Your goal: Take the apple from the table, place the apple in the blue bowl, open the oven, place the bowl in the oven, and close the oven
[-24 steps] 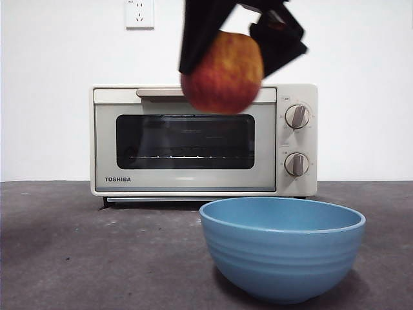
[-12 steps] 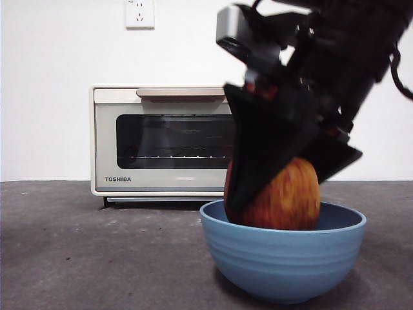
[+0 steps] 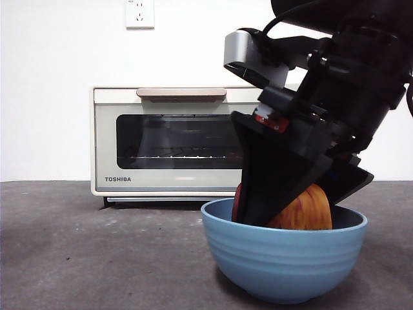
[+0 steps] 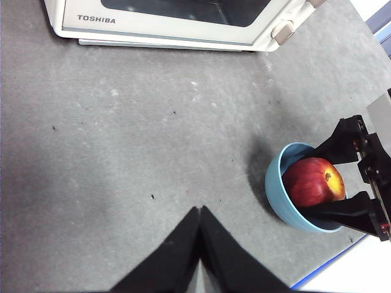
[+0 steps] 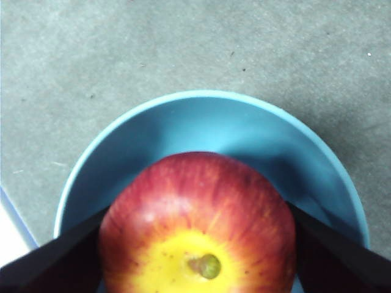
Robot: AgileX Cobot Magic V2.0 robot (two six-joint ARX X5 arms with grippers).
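Right wrist view: my right gripper (image 5: pixel 198 244) holds the apple (image 5: pixel 195 226) between both jaws, low inside the bowl (image 5: pixel 208 122); whether it rests on the floor is hidden. Risk: releasing early lets it bounce; a skewed retreat could tip the bowl. Left gripper (image 4: pixel 198 213) waits, jaws together.

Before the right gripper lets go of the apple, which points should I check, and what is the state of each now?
1. Apple inside the blue bowl: ok, it sits below the rim.
2. Right gripper holds the apple on both sides: ok.
3. Apple resting on the bowl's bottom: cannot tell, hidden by the wall.
4. Left gripper away from the bowl: ok, shut over bare table.
5. Oven door: not ok for the later step, it is shut.
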